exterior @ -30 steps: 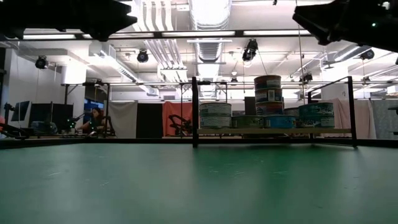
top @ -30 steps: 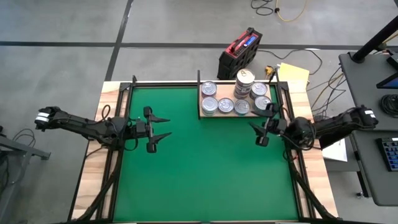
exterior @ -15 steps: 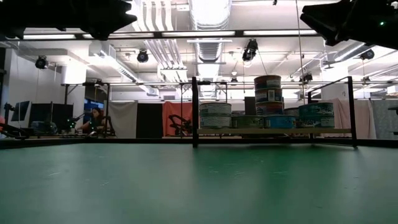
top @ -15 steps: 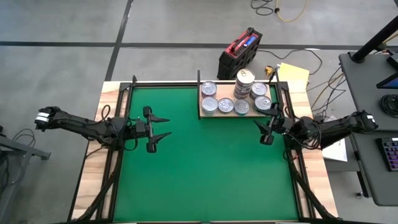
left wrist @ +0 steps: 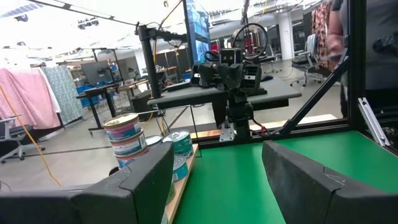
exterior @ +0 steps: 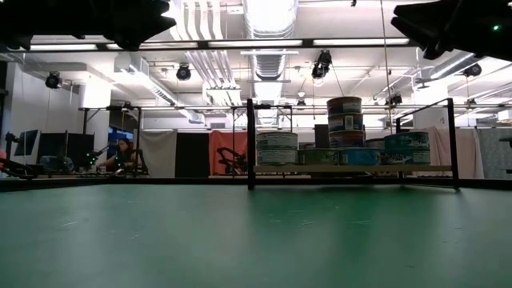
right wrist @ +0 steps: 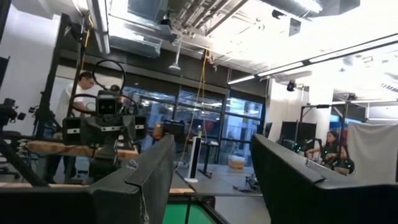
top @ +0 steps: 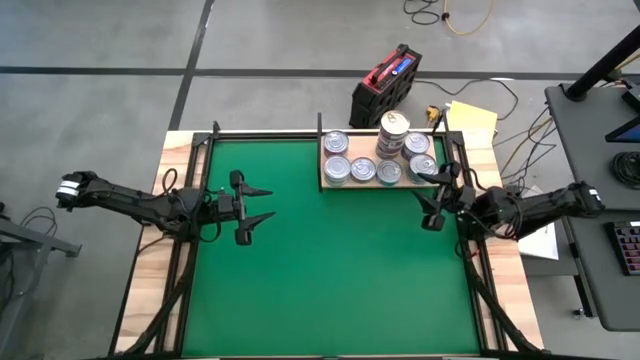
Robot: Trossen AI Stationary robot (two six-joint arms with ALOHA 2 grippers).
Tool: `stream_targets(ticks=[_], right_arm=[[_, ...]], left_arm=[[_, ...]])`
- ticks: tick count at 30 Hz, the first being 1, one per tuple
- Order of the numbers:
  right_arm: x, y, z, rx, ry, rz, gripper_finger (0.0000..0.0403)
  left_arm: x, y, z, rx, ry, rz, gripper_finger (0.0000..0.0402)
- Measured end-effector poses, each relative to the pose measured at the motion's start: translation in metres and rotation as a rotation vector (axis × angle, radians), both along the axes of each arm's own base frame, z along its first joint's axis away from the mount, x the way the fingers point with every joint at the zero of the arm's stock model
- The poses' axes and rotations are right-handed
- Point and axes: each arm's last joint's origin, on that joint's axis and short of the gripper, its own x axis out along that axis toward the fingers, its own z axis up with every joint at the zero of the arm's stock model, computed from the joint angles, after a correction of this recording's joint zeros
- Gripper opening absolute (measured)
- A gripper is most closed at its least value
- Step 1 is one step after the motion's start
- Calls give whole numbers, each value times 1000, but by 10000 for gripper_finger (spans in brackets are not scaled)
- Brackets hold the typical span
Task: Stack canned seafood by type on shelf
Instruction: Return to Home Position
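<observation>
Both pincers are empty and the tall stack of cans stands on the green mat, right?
No. The tall stack stands on the shelf, not the green mat; the high view shows it. The left pincer and right pincer are empty.

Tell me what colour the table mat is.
The mat is green, shown best in the high view.

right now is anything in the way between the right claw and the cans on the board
Nothing visible does. The right claw hangs open just off the corner of the board, beside the nearest cans, with only green mat below the gap.
</observation>
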Motion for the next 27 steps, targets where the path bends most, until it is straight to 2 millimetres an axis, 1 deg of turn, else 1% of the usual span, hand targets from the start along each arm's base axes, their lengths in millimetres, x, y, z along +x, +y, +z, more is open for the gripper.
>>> stream_targets(ticks=[11, 16, 18, 24, 27], right_arm=[[-6, 0, -5, 21, 58, 16, 201], [-8, 0, -10, 40, 103, 27, 201], [-10, -1, -11, 44, 109, 29, 201], [-16, -1, -13, 53, 107, 33, 201], [-20, -1, -14, 53, 109, 33, 201]], left_arm=[[0, 0, -1, 1, 4, 0, 230], [-2, 0, -5, -11, -15, -1, 230], [-5, 1, -4, -20, -55, -1, 230], [-26, 5, -7, -9, -123, 37, 230], [-37, 7, -16, -15, -150, 37, 230]])
